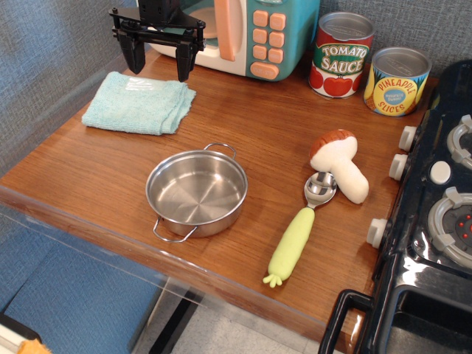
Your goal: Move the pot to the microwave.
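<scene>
The steel pot (196, 193) with two wire loop handles sits empty on the wooden table (251, 125) near its front edge. The toy microwave (251, 33), teal with a cream front, peach-orange door handle and keypad, stands at the back of the table. My gripper (157, 60) is black, open and empty. It hangs in front of the microwave's left part, above the far edge of the folded cloth (139, 102), well behind the pot.
A tomato sauce can (340, 54) and a pineapple slices can (396, 81) stand at the back right. A toy mushroom (340, 164) and a green-handled spoon (300, 230) lie right of the pot. A black stove (435, 221) fills the right side.
</scene>
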Controlling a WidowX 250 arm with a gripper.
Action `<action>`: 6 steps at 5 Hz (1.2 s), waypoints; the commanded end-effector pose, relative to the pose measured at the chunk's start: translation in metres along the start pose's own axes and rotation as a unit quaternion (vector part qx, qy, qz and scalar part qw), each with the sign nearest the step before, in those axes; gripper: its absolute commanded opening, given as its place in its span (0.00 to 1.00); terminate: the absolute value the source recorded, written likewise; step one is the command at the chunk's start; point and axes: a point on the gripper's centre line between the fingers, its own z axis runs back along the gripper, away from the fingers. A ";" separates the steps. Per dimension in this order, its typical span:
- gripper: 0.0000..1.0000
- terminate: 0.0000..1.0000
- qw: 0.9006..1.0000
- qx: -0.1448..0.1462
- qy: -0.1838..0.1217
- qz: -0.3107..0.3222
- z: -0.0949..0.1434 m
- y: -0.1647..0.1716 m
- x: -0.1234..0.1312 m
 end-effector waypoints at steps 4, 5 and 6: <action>1.00 0.00 0.979 -0.026 -0.080 -0.188 0.052 -0.078 -0.116; 1.00 0.00 0.964 -0.043 -0.092 -0.245 0.059 -0.108 -0.156; 1.00 0.00 0.959 -0.038 -0.073 -0.270 0.043 -0.125 -0.172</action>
